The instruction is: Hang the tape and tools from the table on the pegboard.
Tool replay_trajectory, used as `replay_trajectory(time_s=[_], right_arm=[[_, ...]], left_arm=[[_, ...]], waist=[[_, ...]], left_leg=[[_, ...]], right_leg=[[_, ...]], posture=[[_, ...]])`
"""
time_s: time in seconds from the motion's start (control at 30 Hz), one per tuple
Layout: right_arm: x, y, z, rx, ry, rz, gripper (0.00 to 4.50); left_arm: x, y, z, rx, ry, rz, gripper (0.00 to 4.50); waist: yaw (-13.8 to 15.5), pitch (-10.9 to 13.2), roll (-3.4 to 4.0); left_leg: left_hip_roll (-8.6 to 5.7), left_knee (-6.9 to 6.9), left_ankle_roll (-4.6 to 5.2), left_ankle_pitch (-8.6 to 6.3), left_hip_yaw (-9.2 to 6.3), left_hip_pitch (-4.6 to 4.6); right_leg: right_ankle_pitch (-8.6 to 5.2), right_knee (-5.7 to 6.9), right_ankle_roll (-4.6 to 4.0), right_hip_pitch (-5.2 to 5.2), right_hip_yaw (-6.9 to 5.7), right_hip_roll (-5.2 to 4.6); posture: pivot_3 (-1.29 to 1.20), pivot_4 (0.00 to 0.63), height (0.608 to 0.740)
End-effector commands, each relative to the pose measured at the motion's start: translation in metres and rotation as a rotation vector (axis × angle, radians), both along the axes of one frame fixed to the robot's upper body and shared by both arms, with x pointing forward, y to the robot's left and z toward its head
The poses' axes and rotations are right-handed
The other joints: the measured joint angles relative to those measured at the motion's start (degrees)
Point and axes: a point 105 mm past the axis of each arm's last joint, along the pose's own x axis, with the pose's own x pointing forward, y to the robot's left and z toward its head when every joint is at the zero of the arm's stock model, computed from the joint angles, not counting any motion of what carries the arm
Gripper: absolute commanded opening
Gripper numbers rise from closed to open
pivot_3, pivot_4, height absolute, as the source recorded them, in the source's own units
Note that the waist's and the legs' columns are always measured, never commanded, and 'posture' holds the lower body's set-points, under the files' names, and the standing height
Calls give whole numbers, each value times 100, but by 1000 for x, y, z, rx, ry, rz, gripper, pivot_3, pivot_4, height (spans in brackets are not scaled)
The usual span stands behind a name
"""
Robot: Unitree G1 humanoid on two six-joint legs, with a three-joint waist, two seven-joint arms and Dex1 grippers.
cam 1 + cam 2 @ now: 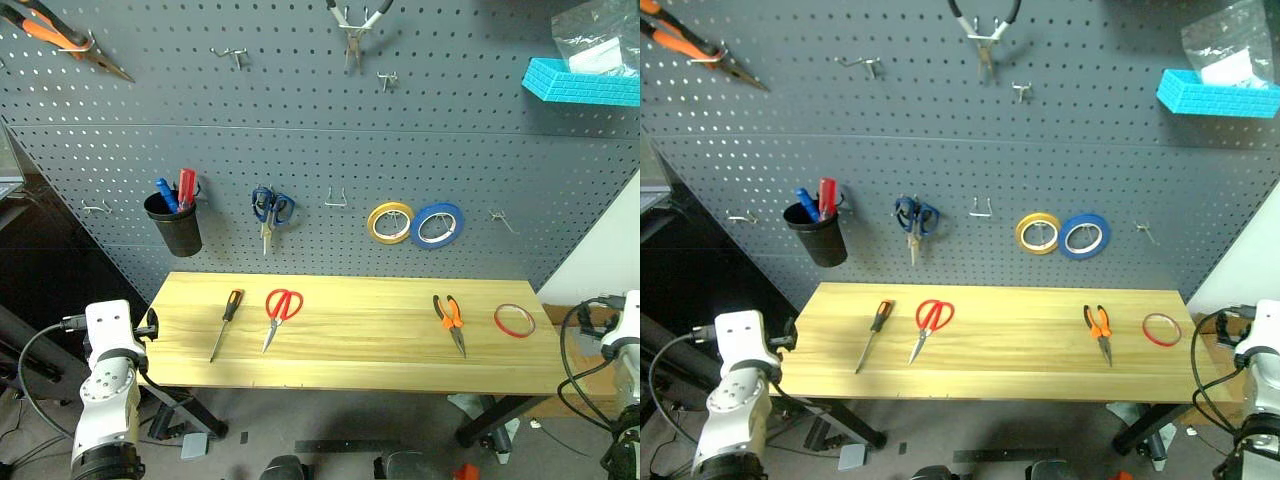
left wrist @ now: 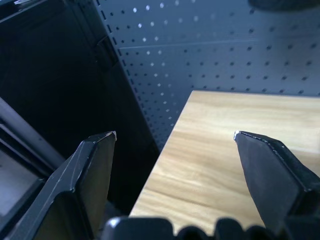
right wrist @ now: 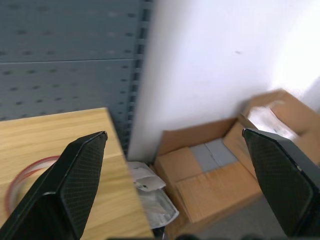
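Backdrop: dark grey pegboard (image 1: 300, 150) is seen behind the table (image 1: 350, 350), with spare metal hooks among things already hung on it.
Table: pale wooden top on black legs; all four task things are laid on it in a row, well apart from each other.
Pliers (image 1: 451, 320): orange-and-black handles, nearer the robot's right; judged the heaviest and stiffest piece, best gripped across both handles so the jaws are kept shut.
Scissors (image 1: 279, 312): red handles, left of centre; judged rigid and light, with finger loops suited to a hook; the blades are better taken hold of than the loops.
Screwdriver (image 1: 225, 322): slim, black-and-orange handle, furthest left; likely to roll, so the handle is the sounder place to pinch.
Tape (image 1: 514, 320): thin red ring at the far right end, near the table edge; judged very light and slightly flexible, lying flat, so its rim must be pinched from above.
Left end effector (image 2: 175, 137): fingers spread wide, nothing held, beside the left table edge.
Right end effector (image 3: 175, 135): fingers spread wide, empty, past the right table end, with the tape just beside one finger.
Hard to make out: whether the screwdriver has a hanging hole; the tape is partly covered in the right wrist view.
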Motion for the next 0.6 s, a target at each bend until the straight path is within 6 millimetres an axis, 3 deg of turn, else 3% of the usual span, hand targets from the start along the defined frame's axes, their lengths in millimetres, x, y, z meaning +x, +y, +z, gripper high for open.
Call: replay_trajectory(time_s=[0.03, 0.27, 0.37, 0.53, 0.6], right_arm=[[2, -14, 27, -36, -81, -32, 4500], [5, -6, 19, -24, -58, 12, 4500], [10, 7, 16, -20, -48, 102, 4500], [18, 35, 14, -22, -11, 269, 4500], [22, 53, 12, -6, 22, 353, 4500]], left_arm=[[3, 7, 18, 67, -46, 5, 4074], [-1, 7, 13, 68, -14, 4, 4074], [-4, -1, 7, -26, -21, -17, 4074], [0, -15, 17, -47, -47, -19, 4074], [9, -31, 20, -75, -57, -55, 4074]], waist=[[-1, 0, 0], [-1, 0, 0], [-4, 0, 0], [-2, 33, -7], [-1, 76, 9]], left_leg=[[0, 0, 0, 0, 0, 0], [1, 0, 0, 0, 3, 1], [2, 0, 0, 0, 3, 1], [6, 2, 0, 0, 3, -1], [12, 5, 0, 0, 2, 0]], right_leg=[[0, 0, 0, 0, 1, 0], [0, 1, 0, 0, 3, 0], [0, 0, 0, 0, 3, 1], [0, 3, 1, 0, 3, 2], [1, 7, 1, 0, 3, 8]], posture=[[-38, 0, 740], [-33, 0, 740], [-30, 3, 740], [-55, 40, 740], [-69, 60, 740]])
